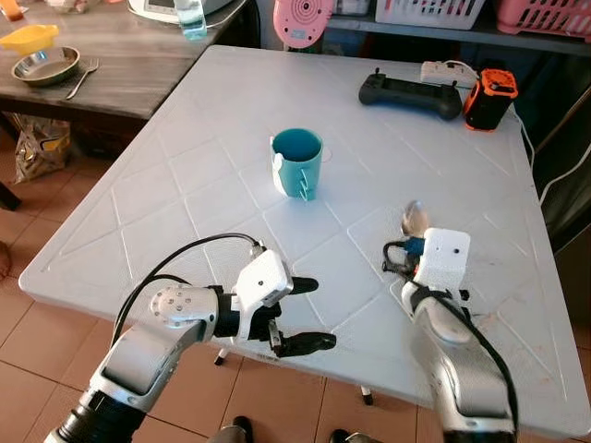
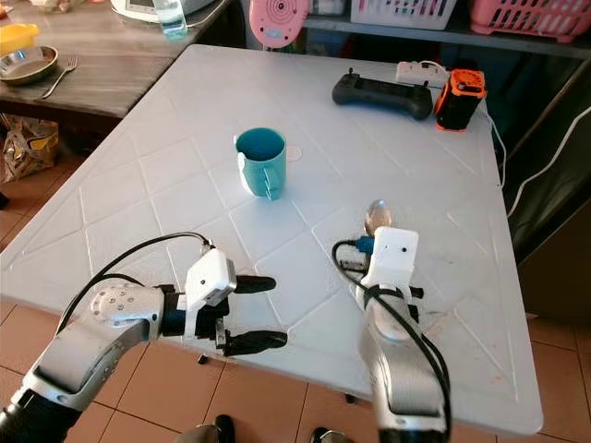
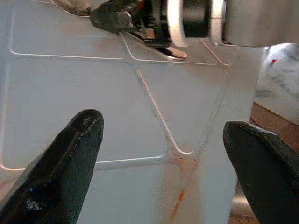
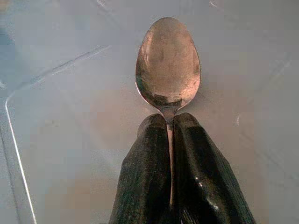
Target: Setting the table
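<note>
Near the front edge of the white plastic tabletop (image 1: 231,166), on the robot's own side of the teal ceramic mug (image 1: 297,161) and a little to its right, the right tool (image 4: 170,128) grips a shiny metal spoon (image 4: 168,65) by the neck of its handle. Its two black fingers (image 4: 147,163) are pressed nearly together with the thin handle pinched between them. The bowl points away from the robot, facing up, and seems to rest on or just above the surface; contact is hard to confirm.

The step in hand looks like placing the spoon as part of the table setting. Next, I judge, the spoon wants to be laid flat beside the mug and the fingers parted to let it go, then lifted away without dragging it askew.

Nearer the robot than the mug and to its left, the left tool (image 1: 305,314) hovers at the table's front edge, its fingers spread wide with nothing between them; its wrist view looks across the surface toward the right tool.

Beyond the mug, at the far right of the tabletop, lie a black handheld controller (image 1: 409,94) and an orange and black device (image 1: 490,98), well apart from the work.
</note>
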### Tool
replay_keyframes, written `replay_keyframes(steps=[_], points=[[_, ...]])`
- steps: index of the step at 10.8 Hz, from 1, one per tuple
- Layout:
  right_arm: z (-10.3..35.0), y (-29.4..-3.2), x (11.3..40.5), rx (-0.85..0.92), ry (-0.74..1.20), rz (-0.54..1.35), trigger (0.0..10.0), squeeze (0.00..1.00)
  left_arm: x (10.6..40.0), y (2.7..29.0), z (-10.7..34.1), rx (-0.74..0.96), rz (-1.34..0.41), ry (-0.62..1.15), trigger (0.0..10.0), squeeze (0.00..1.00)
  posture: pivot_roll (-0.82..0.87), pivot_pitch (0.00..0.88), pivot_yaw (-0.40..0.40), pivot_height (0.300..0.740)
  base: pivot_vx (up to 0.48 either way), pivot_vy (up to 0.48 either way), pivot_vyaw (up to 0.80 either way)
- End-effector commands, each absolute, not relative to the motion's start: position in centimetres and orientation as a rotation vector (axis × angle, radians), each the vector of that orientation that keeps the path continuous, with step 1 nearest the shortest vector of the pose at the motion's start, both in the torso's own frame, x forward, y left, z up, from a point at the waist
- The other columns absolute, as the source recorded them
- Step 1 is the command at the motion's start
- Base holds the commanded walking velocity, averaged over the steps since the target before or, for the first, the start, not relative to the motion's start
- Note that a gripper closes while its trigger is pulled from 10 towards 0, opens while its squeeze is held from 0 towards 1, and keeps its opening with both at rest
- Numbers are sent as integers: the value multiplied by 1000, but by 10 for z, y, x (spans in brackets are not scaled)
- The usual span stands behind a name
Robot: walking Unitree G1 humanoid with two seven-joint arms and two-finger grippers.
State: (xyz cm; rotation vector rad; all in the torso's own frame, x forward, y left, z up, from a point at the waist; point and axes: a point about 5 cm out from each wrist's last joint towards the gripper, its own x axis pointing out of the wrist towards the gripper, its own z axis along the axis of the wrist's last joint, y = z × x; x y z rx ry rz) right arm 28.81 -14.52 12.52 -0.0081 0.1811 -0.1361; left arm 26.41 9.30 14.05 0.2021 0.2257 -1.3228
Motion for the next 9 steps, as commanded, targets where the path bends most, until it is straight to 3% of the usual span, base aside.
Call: replay_keyframes(steps=[1, 9], points=[[112, -146, 282, -30, 244, -129, 0, 0, 265, 93, 139, 217, -1313, 227, 10000, 0, 156, 202, 17, 740, 0, 0, 0], [112, -146, 282, -30, 244, -129, 0, 0, 265, 93, 139, 217, -1313, 227, 10000, 0, 156, 202, 17, 740, 0, 0, 0]])
